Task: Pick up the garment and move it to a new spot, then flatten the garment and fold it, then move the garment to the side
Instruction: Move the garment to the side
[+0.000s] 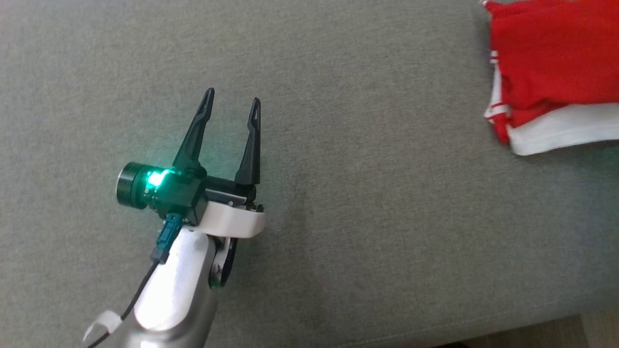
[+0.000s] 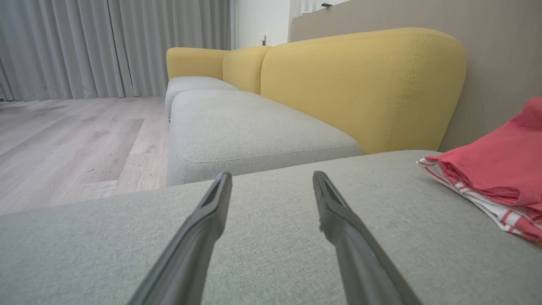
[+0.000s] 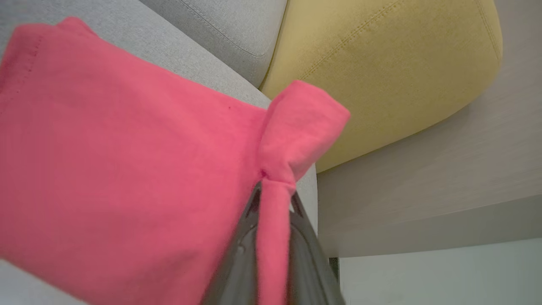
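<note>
left gripper (image 1: pixel 232 95) fingers spread wide, nothing btw them, hovering over grey sofa seat (image 1: pixel 367 217). right gripper (image 3: pixel 275 192) fingers clamped on a pinch of the red garment (image 1: pixel 551 63), which lies folded at seat's far right, white trim showing.

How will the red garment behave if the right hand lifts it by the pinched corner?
Probably floppy: the garment bunches into a crease where the right hand pinches it. Likely light, since the cloth looks thin. Its stacked folds may slide apart and unfold.
</note>
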You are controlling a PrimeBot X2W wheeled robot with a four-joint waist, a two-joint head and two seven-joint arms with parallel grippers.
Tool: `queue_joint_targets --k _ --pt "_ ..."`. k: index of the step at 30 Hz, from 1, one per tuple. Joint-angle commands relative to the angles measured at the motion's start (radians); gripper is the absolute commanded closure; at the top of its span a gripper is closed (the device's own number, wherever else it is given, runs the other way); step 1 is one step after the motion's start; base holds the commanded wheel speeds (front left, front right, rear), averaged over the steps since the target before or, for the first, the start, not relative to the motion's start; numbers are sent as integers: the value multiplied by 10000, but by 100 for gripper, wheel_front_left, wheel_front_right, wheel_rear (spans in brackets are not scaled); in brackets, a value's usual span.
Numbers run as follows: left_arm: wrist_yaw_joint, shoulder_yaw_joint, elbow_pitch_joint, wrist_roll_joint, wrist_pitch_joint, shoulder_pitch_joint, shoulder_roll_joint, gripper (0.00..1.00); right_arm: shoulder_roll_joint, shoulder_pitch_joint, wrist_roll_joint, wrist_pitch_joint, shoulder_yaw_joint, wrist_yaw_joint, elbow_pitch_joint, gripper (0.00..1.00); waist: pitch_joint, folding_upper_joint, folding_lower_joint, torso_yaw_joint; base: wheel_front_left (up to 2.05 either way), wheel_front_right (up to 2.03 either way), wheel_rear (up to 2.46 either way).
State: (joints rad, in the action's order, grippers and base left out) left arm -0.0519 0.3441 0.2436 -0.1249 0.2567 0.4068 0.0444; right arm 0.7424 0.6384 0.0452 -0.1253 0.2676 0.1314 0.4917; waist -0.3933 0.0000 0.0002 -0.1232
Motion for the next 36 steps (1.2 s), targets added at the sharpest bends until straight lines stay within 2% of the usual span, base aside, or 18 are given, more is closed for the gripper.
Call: queue_joint_targets --k 1,9,10,11,18,22,28,36 --pt "11 -254 -269 -53 51 289 59 0 501 104 -54 -77 -225 -7 -143 100 -139 0 -2 119 0 0 0" --pt "22 -292 -209 -34 51 374 58 0 351 -20 -355 -229 -879 -7 375 100 -289 0 -2 419 0 0 0" --pt "29 -297 -200 -29 51 369 58 0 292 -34 -390 -256 -1004 -7 436 68 -276 0 -2 444 0 0 0" --pt "35 -292 -185 -30 51 358 58 0 235 -57 -465 -234 -1134 -7 469 0 -246 0 -2 473 0 0 0" --pt "-22 -484 -79 -105 51 76 58 0 -554 -315 -890 -209 -1673 -7 202 0 476 0 -2 485 0 0 0" --pt "-74 -781 -112 -85 51 -181 59 0 -1245 -500 -783 -42 -1789 -7 -240 0 1105 0 -2 479 0 0 0" --pt "-178 -1305 -206 -65 51 -747 88 0 -2743 -926 -251 554 -1868 -7 -1163 0 2070 0 -2 616 0 0 0" --pt "-296 -1831 -400 75 51 -1700 145 0 -5377 -2014 383 1928 -2562 -7 -1898 0 3083 0 -2 915 0 0 0"
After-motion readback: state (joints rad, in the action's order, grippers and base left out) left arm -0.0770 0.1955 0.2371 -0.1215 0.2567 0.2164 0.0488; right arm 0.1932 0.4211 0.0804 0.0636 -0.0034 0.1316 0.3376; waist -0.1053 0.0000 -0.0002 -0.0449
